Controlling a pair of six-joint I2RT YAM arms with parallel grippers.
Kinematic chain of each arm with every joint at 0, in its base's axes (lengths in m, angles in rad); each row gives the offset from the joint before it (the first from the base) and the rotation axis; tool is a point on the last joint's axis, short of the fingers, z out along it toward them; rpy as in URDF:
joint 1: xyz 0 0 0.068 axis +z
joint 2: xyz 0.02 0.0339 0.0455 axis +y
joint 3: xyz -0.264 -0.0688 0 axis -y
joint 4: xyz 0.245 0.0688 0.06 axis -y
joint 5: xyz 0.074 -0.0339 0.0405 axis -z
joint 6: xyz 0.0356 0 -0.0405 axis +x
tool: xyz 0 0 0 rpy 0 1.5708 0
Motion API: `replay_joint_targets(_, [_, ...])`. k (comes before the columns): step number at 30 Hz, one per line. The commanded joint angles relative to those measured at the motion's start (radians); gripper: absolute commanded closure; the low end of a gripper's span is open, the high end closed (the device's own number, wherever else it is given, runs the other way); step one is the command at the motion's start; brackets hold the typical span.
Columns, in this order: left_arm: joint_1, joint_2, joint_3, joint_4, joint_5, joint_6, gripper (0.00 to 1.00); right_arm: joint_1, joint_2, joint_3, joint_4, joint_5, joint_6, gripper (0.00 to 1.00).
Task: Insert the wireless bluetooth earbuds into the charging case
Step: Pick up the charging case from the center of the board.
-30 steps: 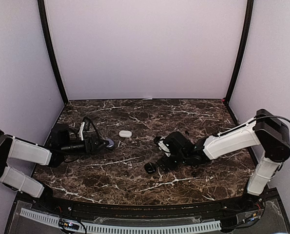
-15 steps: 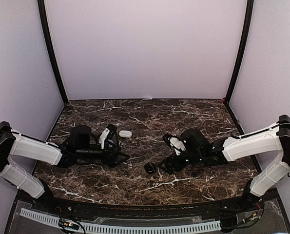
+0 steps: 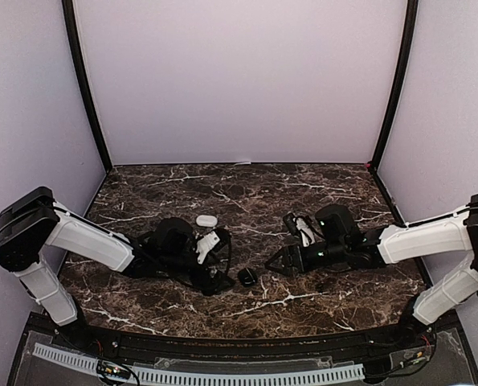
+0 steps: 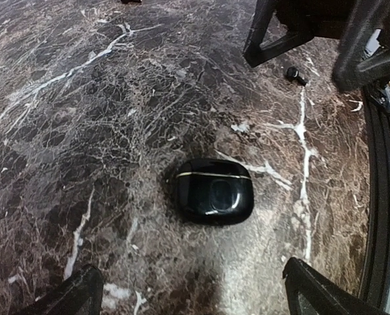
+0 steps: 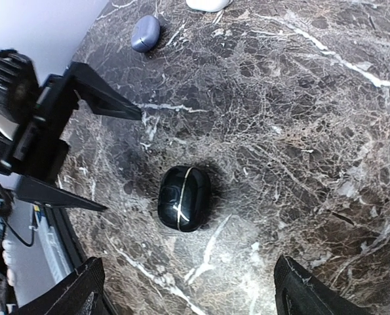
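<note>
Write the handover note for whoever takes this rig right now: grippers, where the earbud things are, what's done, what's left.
Left gripper: open, empty, low over the dark marble table.
Right gripper: open, empty, facing it from the other side.
The glossy black pebble-shaped charging case lies between them, lid shut, touched by neither.
One small dark earbud lies loose on the marble near the right gripper.
The lilac pebble-shaped case and the white case sit farther back.
Done: nothing inserted that I can see.
Left: open the black case, pick up the buds, seat them. One other bud is in view.
</note>
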Motion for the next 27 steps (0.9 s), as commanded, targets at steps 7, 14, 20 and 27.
replay_joint_targets(7, [-0.060, 0.100, 0.123, -0.150, -0.076, 0.037, 0.01, -0.069, 0.039, -0.067, 0.165, -0.142, 0.133, 0.11])
replay_joint_targets(14, [-0.098, 0.197, 0.211, -0.226, -0.167, 0.048, 0.01, -0.088, 0.041, -0.088, 0.215, -0.159, 0.134, 0.11])
replay_joint_targets(20, [-0.114, 0.252, 0.243, -0.207, -0.192, 0.091, 0.03, -0.095, 0.049, -0.074, 0.200, -0.165, 0.120, 0.12])
replay_joint_targets(27, [-0.140, 0.285, 0.250, -0.183, -0.257, 0.139, 0.15, -0.104, 0.038, -0.082, 0.200, -0.172, 0.108, 0.12])
